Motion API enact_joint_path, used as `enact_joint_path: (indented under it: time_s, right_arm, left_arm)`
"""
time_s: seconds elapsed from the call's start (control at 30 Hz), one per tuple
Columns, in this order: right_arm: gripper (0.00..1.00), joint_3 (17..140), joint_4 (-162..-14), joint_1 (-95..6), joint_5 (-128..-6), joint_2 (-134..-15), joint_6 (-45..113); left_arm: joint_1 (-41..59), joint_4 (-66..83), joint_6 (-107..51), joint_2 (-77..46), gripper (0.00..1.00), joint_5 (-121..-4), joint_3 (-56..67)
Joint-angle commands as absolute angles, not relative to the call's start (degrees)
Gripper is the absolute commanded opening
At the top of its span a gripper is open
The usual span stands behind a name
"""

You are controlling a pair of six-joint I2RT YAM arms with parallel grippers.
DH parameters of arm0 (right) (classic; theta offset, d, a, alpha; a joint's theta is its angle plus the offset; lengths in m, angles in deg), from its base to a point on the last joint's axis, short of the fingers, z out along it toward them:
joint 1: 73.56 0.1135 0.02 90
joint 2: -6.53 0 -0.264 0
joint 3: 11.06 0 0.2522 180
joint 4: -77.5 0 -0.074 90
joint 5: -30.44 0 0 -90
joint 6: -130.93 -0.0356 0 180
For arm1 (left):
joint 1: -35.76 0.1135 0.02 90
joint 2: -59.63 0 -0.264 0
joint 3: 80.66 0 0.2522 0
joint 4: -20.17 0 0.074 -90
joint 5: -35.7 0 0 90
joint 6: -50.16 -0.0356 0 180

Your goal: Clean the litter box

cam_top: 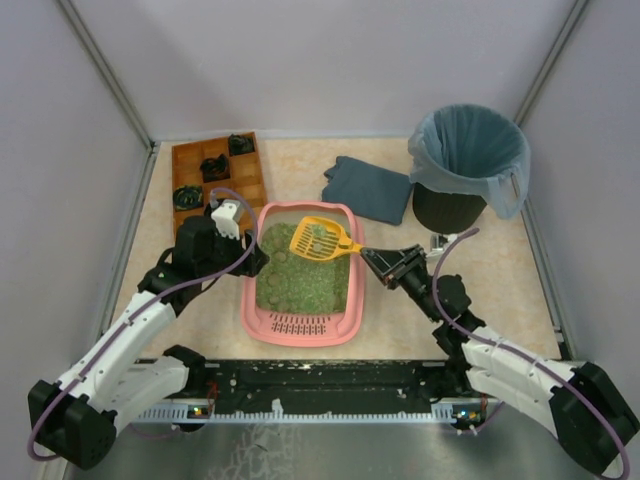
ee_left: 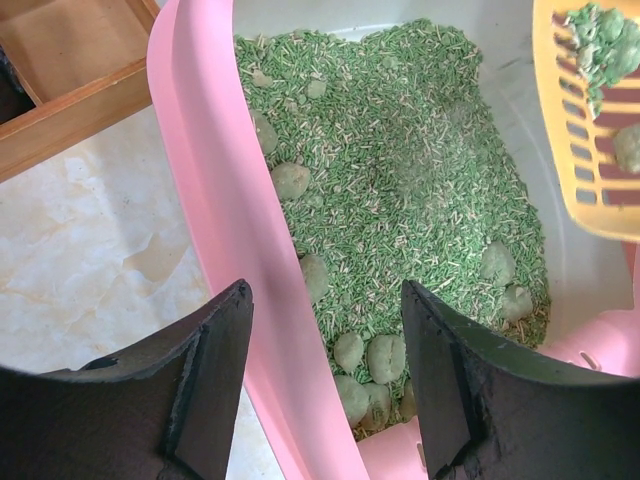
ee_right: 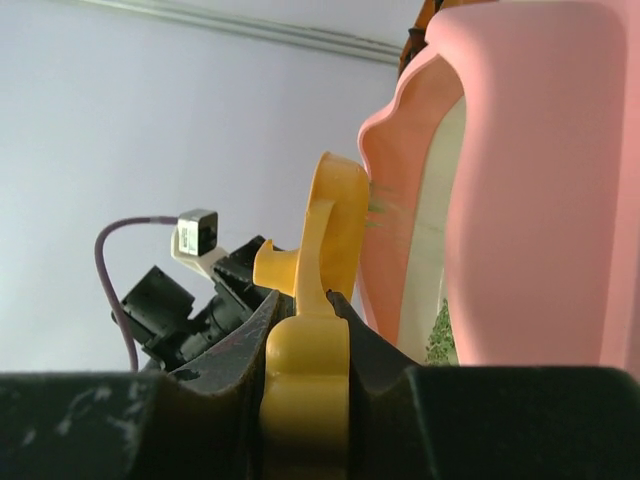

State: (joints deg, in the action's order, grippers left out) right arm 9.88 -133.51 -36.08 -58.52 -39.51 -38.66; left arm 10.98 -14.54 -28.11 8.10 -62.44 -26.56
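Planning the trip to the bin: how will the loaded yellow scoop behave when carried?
Probably stiff: the yellow scoop juts from the right gripper without sagging. Its green clumps sit loose, so tilting would likely spill them.

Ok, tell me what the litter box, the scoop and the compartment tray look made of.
The litter box: pink plastic, smooth with a slight sheen, moulded rounded walls. The scoop: yellow plastic, likely rigid, with moulded slots. The compartment tray: looks like wood, brown with visible grain, matte.
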Motion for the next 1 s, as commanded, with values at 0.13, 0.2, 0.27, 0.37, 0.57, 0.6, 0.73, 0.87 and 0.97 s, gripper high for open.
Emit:
enact_joint_path:
  time_s: [0.13,0.2,0.27,0.37,0.57,0.6,0.73,0.87,0.97]
  right_arm:
    - [0.00,13.26,-136.62,-38.45,-65.09,-40.89,-37.27]
    - [0.00,9.98,-132.40,-39.53,-59.34,-37.14,-41.20]
    - [0.00,11.54,-133.34,-39.03,-61.30,-37.42,-39.09]
    - [0.00,15.31,-137.07,-38.59,-69.01,-41.37,-33.73]
    - [0.00,14.67,-134.51,-39.81,-67.25,-39.85,-33.87]
    - [0.00,16.28,-136.26,-39.42,-70.12,-41.78,-32.47]
    - [0.00,12.37,-134.07,-40.51,-63.09,-38.95,-36.37]
    - [0.00,18.97,-136.20,-38.53,-73.01,-43.71,-29.53]
    - [0.00,15.36,-133.15,-40.83,-67.37,-40.63,-32.35]
  left_arm:
    - [10.65,-12.86,-28.36,8.60,0.68,-61.75,-27.02]
    - [10.64,-13.16,-28.25,8.39,0.68,-61.97,-26.84]
    - [10.65,-13.00,-28.23,8.67,0.68,-61.67,-26.97]
    - [10.71,-12.44,-28.44,8.76,0.68,-61.67,-27.25]
    - [10.72,-12.90,-28.49,8.46,0.68,-61.90,-26.97]
    - [10.76,-12.73,-28.57,8.56,0.69,-61.76,-27.13]
    - [10.79,-12.92,-28.64,8.51,0.69,-61.99,-26.97]
    - [10.82,-12.64,-28.65,9.09,0.70,-60.99,-27.23]
    - [10.86,-12.90,-28.78,8.58,0.70,-61.45,-26.96]
